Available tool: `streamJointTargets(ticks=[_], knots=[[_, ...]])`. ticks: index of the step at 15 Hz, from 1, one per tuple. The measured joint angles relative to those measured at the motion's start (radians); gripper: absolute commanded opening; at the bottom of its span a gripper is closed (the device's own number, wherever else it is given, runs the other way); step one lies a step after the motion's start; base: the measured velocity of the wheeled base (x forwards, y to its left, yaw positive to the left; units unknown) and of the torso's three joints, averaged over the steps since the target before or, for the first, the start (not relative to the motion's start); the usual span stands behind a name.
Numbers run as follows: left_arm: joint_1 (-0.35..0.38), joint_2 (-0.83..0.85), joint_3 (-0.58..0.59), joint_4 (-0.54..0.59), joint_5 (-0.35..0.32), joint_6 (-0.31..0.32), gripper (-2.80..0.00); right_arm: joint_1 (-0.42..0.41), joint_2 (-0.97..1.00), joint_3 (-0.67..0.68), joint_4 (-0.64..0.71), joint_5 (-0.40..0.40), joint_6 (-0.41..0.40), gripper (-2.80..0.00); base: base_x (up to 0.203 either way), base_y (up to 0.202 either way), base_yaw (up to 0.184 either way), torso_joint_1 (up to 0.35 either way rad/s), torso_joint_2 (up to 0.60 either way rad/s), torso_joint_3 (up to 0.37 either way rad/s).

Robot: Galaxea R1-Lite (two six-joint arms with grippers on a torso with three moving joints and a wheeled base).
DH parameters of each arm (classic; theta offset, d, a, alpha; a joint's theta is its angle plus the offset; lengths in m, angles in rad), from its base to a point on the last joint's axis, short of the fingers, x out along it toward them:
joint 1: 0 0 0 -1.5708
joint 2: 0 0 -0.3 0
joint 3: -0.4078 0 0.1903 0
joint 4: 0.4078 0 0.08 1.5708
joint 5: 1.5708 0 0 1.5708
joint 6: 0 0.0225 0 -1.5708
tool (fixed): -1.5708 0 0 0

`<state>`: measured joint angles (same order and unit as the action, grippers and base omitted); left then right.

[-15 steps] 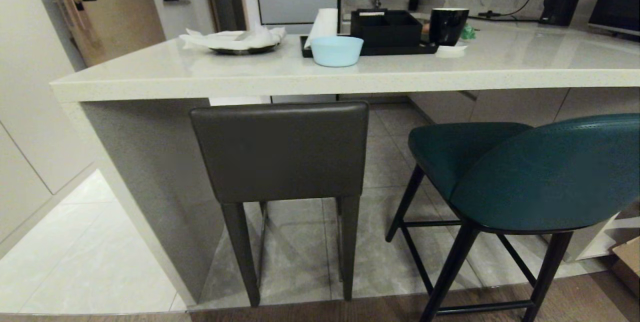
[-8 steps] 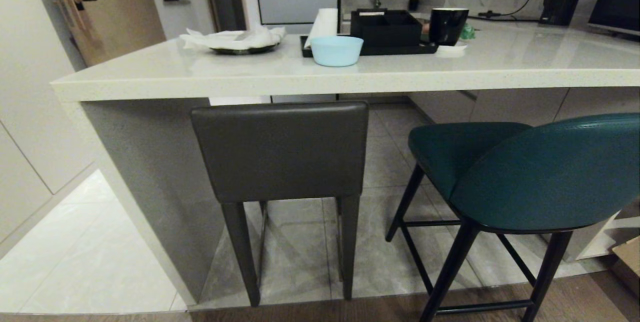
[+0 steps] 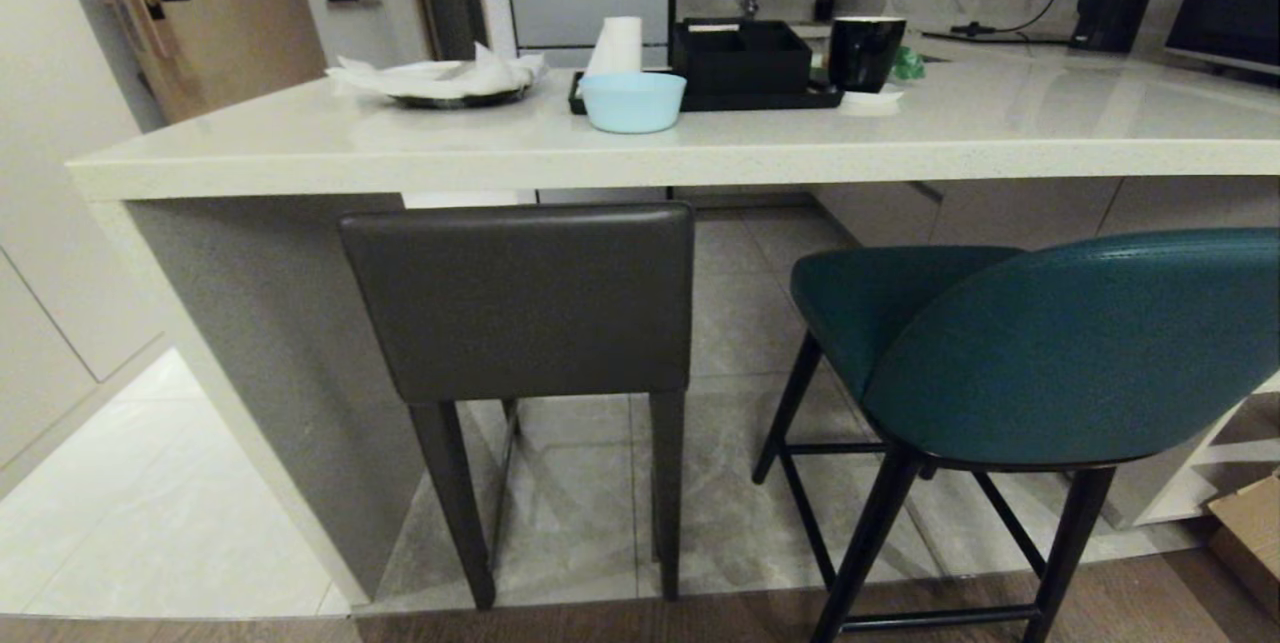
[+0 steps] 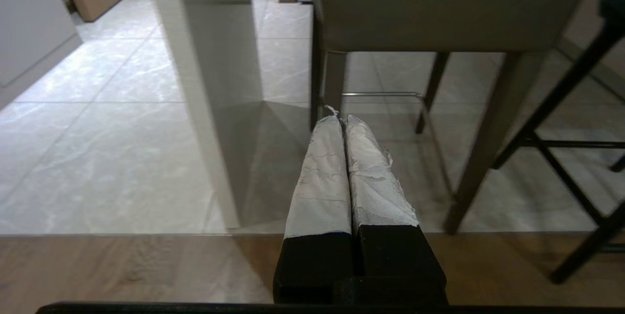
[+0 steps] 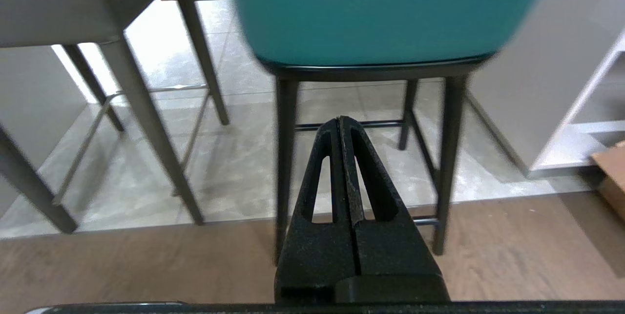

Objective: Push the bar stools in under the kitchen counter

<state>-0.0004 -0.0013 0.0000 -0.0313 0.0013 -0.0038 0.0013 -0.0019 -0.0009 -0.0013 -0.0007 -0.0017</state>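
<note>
Grey leather covers the square-backed bar stool [image 3: 520, 298], which stands pushed in below the kitchen counter [image 3: 640, 158], its low back just under the thick stone edge and close beside the counter's slab side panel [image 3: 250, 363]. The teal bar stool [image 3: 1040, 343] stands to the right of the grey one, angled, with its curved back out in front of the counter edge and its seat only partly beneath; its right side is cut off by the head view's border.

On the surface above the grey stool sit a pale blue bowl [image 3: 632, 101], a black tray [image 3: 700, 98] with a black box, a white paper roll [image 3: 615, 48], a dark mug [image 3: 865, 51] and a plate of crumpled white paper [image 3: 440, 81].

Neither arm shows in the head view. The left gripper [image 4: 342, 118], its fingers wrapped in white tape, hangs low in front of the grey stool's legs, jaws pressed together and holding nothing. The right gripper [image 5: 340, 121] hangs in front of the teal stool's black legs, jaws likewise closed and empty, touching nothing. A cardboard box [image 3: 1250, 533] is only partly visible right of the teal stool.
</note>
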Motion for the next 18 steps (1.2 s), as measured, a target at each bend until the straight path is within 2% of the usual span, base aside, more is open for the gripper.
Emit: streamJointTargets(ticks=[6, 9, 12, 18], knots=[[-0.001, 0.0, 0.0, -0.002, 0.0, -0.003, -2.8, 0.0, 0.0, 0.0, 0.0, -0.001, 0.001, -2.8, 0.0, -0.173, -0.001, 0.001, 0.0, 0.0], [0.0, 0.0, 0.0, 0.015, -0.001, 0.019, -2.8, -0.001, 0.0, 0.0, 0.0, -0.001, 0.0, -2.8, 0.0, 0.0, 0.0, 0.0, 0.0, 0.0], [0.0, 0.001, -0.034, 0.128, -0.002, 0.028, -2.8, 0.0, 0.0, 0.0, 0.0, -0.001, 0.0, -2.8, 0.0, 0.0, 0.0, 0.0, 0.0, 0.0], [-0.001, 0.001, -0.041, 0.141, -0.008, 0.028, -2.8, 0.0, 0.0, 0.0, 0.0, -0.001, 0.0, -2.8, 0.0, 0.0, 0.0, 0.0, 0.0, 0.0]])
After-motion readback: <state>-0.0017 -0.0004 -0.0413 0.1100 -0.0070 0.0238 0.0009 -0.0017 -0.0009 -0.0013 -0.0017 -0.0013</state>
